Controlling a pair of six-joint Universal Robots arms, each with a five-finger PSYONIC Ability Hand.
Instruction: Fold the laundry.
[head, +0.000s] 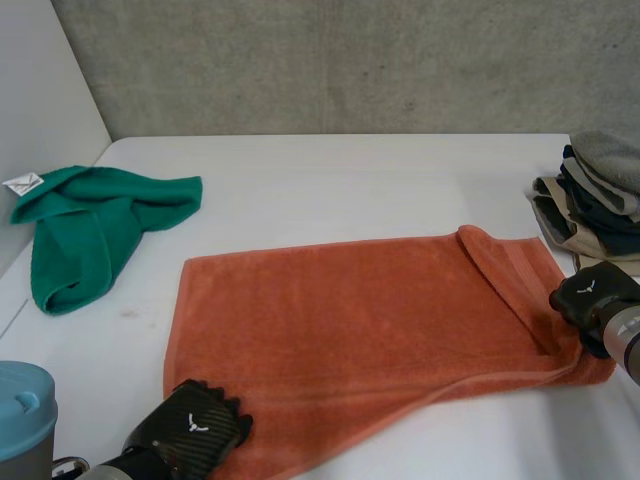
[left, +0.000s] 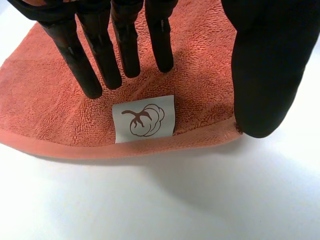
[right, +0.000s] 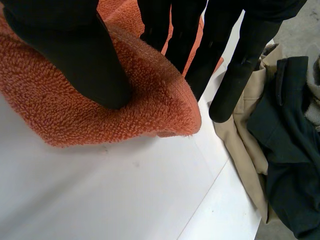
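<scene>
Towel (head: 360, 330) lies spread on desk (head: 330, 180); right hand (head: 590, 297) pinches its near-right corner, left hand (head: 195, 428) rests straight-fingered on its near-left corner (label (left: 144, 119) beside fingertips (left: 94, 89)). Left needs grip on hem (left: 150, 146) before both lift evenly.

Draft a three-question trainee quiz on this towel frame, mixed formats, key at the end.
1. True or false: the green cloth lies on the orange towel.
2. What sits on the towel at the left hand's fingertips? A a white label; B a button; C a zipper.
3. Which hand pinches a towel corner between thumb and fingers?
Key: 1 false; 2 A; 3 the right hand.
</scene>
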